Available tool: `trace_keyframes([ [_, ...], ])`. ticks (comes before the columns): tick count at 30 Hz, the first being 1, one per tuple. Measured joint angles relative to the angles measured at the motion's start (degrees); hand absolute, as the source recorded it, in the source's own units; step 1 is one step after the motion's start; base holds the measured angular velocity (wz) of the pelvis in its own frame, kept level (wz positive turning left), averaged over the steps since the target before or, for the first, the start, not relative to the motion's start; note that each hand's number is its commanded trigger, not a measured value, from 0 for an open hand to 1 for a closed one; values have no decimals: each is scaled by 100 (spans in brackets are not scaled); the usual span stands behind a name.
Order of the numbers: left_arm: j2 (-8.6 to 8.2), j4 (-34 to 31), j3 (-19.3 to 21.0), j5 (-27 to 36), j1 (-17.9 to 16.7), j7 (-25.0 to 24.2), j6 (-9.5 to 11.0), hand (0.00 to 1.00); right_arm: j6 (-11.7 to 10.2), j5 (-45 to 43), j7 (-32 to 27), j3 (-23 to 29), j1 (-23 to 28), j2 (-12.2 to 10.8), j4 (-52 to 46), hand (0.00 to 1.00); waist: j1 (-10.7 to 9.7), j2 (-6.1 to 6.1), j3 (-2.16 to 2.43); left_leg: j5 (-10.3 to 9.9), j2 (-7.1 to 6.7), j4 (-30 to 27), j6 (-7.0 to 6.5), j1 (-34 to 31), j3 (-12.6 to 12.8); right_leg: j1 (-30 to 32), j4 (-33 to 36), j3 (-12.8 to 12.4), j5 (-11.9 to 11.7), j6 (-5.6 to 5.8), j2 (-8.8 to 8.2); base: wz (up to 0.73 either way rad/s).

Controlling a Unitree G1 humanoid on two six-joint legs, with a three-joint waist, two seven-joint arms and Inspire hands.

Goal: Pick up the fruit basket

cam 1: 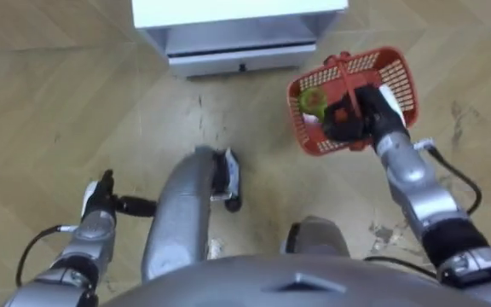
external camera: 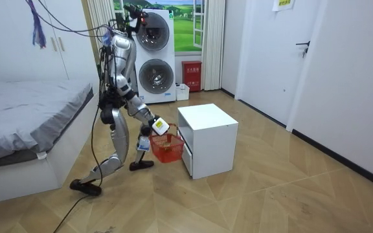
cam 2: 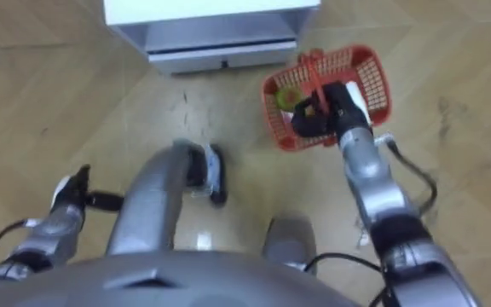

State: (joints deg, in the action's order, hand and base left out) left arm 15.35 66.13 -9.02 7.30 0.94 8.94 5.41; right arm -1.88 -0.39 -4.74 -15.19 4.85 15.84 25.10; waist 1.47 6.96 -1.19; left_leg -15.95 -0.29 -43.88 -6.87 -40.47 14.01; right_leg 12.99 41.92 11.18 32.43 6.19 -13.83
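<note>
the robot stands facing the white box-shaped cabinet [cam 1: 237,17], and the red plastic mesh fruit basket [cam 1: 397,75] hangs clear of the floor [cam 1: 75,102] just beside it, so the lift appears done. the right hand [cam 1: 358,115] is clamped round the basket's handle [cam 1: 344,75] near mid-span, which should keep the load level and the round green fruit [cam 1: 312,100] inside; the left hand [cam 1: 99,200] hangs low, fingers loosely extended and empty.
</note>
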Motion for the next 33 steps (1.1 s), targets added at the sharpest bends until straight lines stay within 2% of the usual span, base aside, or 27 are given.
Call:
trace_keyframes([
  [2,-38,-83,-12,-5,-157,-28,-15,0,9,-22,73,25,114,6,-387,100,38,0,0,129,95,143,112,102,1,-205,-506,79,-8,12,142,-22],
  [6,-50,-110,1,-11,-494,-36,-109,0,72,-49,171,72,272,16,-913,100,45,-76,5,272,190,295,232,287,-42,-489,-864,190,-13,1,290,-1],
  [7,-66,-144,-2,-12,-636,-38,-180,0,85,-88,237,72,317,24,-964,100,43,-115,7,291,201,326,262,407,-66,-656,-946,295,-35,-42,312,5],
  [10,-134,-188,-4,-10,-862,-53,-289,0,199,-92,385,75,349,45,-1030,100,90,-234,29,313,256,377,306,637,-67,-879,-1010,308,-68,-104,348,-5],
  [13,-154,-211,1,-68,-923,-63,-296,0,208,-75,556,70,350,34,-1124,100,118,-293,39,305,252,458,334,764,-50,-979,-989,322,-73,-115,343,-3],
  [16,-156,-210,15,-137,-952,-89,-294,0,217,-12,710,75,350,27,-1362,100,173,-263,35,201,199,469,320,949,15,-1146,-956,312,-79,-120,297,-2],
  [19,-215,-211,226,-201,-940,-116,-296,0,209,-57,814,82,340,-16,-1570,100,213,-254,42,35,161,406,243,1157,49,-1144,-493,216,-202,-90,140,0],
  [21,-217,-227,281,-192,-926,-112,-296,0,209,-155,894,82,324,-18,-1662,100,213,-266,54,-50,82,422,186,1292,73,-1059,-63,149,-403,-82,39,8],
  [22,-217,-230,350,-167,-927,-105,-296,0,207,-203,936,82,316,-16,-1721,100,205,-276,55,-105,-3,455,139,1403,51,-973,298,123,-601,-105,-57,18],
  [23,-217,-240,408,-137,-912,-99,-297,0,203,-185,951,82,314,-17,-1723,100,187,-289,59,-144,-93,510,90,1526,20,-867,686,49,-901,-175,-137,22],
  [24,-217,-255,437,-104,-904,-94,-296,0,203,-179,961,80,316,-18,-1723,100,185,-286,61,-155,-154,566,73,1597,-5,-805,860,-41,-1081,-200,-158,26],
  [25,-216,-274,442,-17,-869,-83,-298,0,204,-195,981,80,319,-16,-1720,100,167,-285,61,-170,-250,704,28,1758,-32,-677,1171,-179,-1489,-263,-199,18],
  [26,-221,-316,442,-6,-807,-83,-304,0,204,-256,984,85,317,-17,-1716,100,190,-331,76,-192,-271,817,-20,1904,-61,-551,1408,-295,-1988,-317,-183,15],
  [28,-214,-342,428,-4,-715,-76,-297,0,204,-365,1023,83,321,-57,-1715,100,189,-411,84,-198,-287,1054,-45,2141,-190,-461,1603,-352,-2460,-317,-100,8],
  [29,-210,-342,431,-7,-681,-70,-295,0,204,-404,1072,81,305,-77,-1722,100,224,-418,83,-179,-281,1261,-54,2308,-213,-275,1727,-390,-2232,-244,-84,0],
  [30,-211,-352,431,-21,-662,-69,-295,0,207,-424,1109,80,302,-79,-1722,100,233,-426,80,-168,-274,1360,-52,2402,-216,-177,1766,-374,-2084,-238,-61,-6],
  [32,-217,-370,388,-7,-613,-71,-279,0,288,-425,1183,75,297,-110,-1732,100,276,-489,55,-152,-211,1671,-24,2778,-297,179,1339,-311,-1603,-214,124,0],
  [33,-218,-373,356,-8,-607,-71,-252,0,311,-432,1187,71,297,-124,-1733,100,279,-497,50,-145,-194,1752,-12,2862,-310,249,1093,-300,-1536,-242,178,6],
])
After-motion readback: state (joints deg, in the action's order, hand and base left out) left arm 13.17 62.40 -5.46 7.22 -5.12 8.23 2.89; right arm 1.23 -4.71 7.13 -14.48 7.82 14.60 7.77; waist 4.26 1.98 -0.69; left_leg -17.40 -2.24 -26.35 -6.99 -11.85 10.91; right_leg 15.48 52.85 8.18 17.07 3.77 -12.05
